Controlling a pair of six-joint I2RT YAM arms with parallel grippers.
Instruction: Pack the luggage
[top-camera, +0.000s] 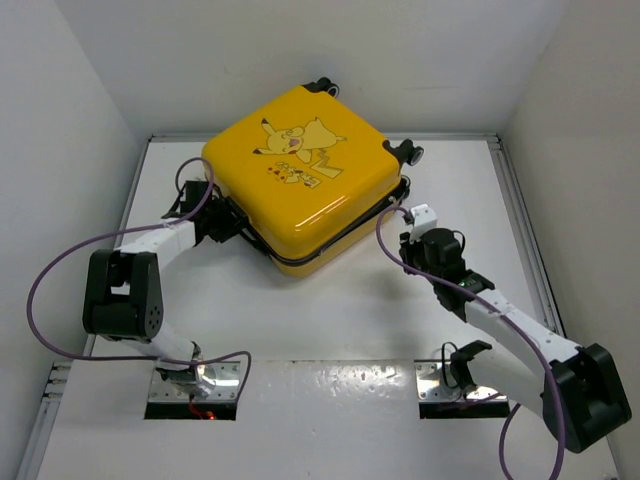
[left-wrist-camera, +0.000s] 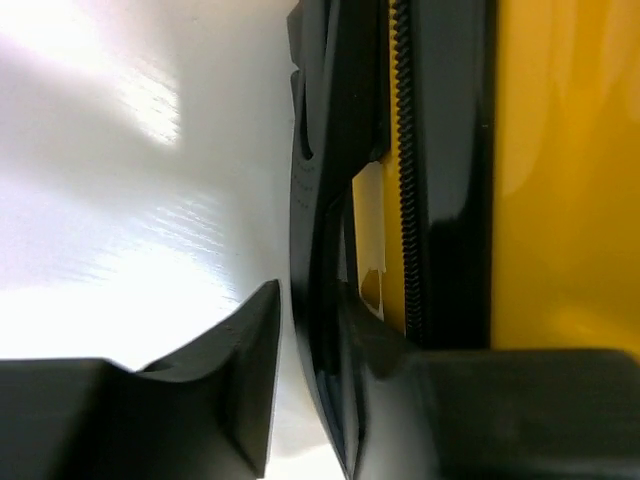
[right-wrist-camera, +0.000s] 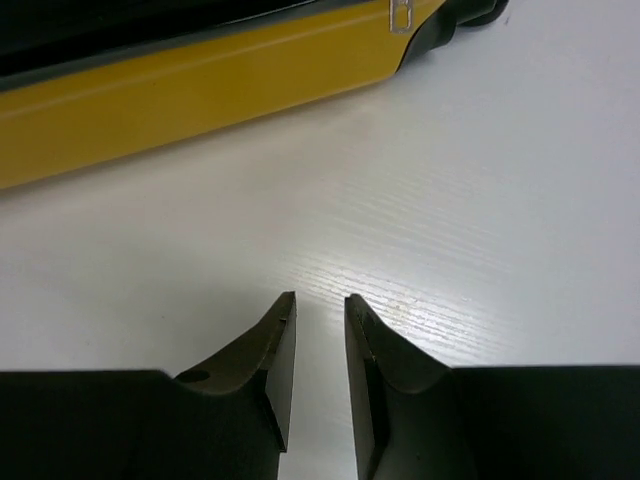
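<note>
The left claw (left-wrist-camera: 315, 330) sits at the left side of the luggage (top-camera: 295, 175), its jaws drawn narrow around a glossy black strip (left-wrist-camera: 320, 200) that runs beside the zipper (left-wrist-camera: 403, 150). A sliver of white surface (top-camera: 330, 330) shows between one finger (left-wrist-camera: 245, 370) and the strip, so I cannot tell whether it really pinches or only straddles it. That is probably the first risk. The strip looks slick and curved, and a half-set grip may slide off as soon as the arm pulls. It could also catch only the outer lip and twist it.

The luggage lies flat and closed in the middle of the far half of the surface, turned cornerwise, with its wheels (top-camera: 413, 153) at the far right. Nothing pins it down. It looks smooth-shelled on a smooth surface, so a sideways tug from the left is likely to spin or drag the whole case rather than work the seam.

The right claw (right-wrist-camera: 320, 310) hangs low over bare surface near the right side of the luggage, clear of it, its jaws narrow and empty. From there it braces nothing. If it pushes in low with the jaws this close together, the tips could scrape the surface or shove the case towards the left arm and spoil that grip.
</note>
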